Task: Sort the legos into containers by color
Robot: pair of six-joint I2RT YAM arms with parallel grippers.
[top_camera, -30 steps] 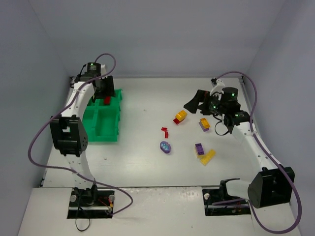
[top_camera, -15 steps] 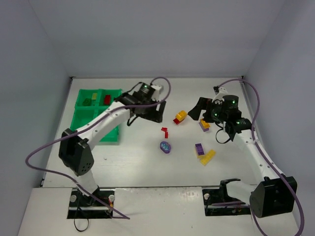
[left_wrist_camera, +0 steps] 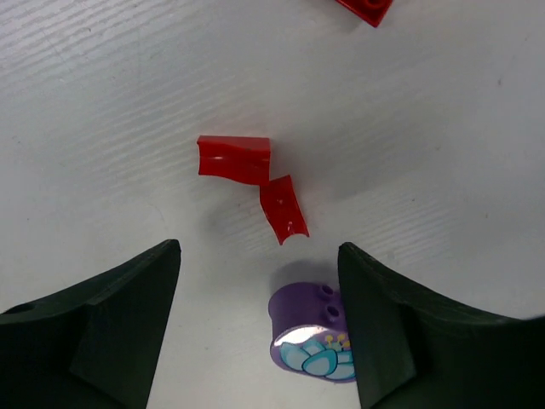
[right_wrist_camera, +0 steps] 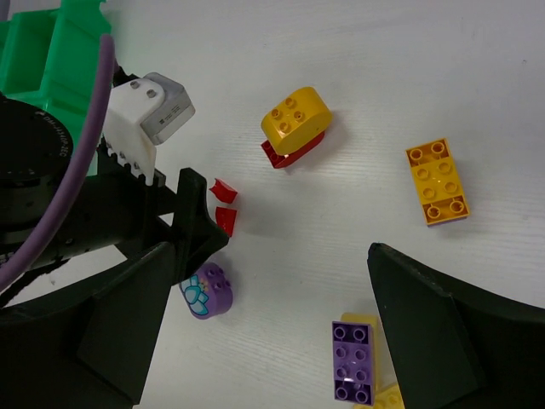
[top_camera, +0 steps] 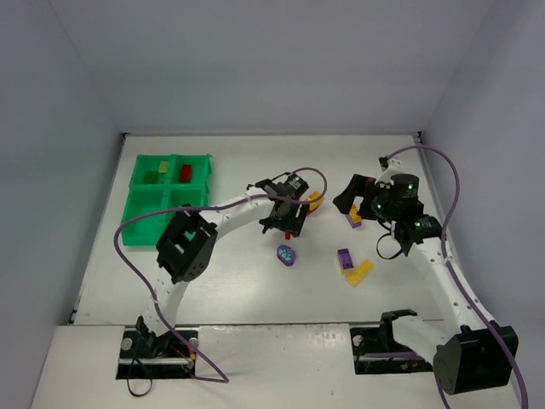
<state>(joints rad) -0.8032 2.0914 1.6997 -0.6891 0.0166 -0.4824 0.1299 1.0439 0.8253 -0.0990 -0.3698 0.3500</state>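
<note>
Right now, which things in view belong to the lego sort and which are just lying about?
Job: green tray, two red pieces, purple oval piece, yellow-on-red brick, orange brick, purple brick, yellow brick.
Not job: purple cable, base plates.

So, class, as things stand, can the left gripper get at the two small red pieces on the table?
Probably yes: the left gripper hangs open just above the small red pieces, with nothing between. The purple oval piece lies close by.
</note>
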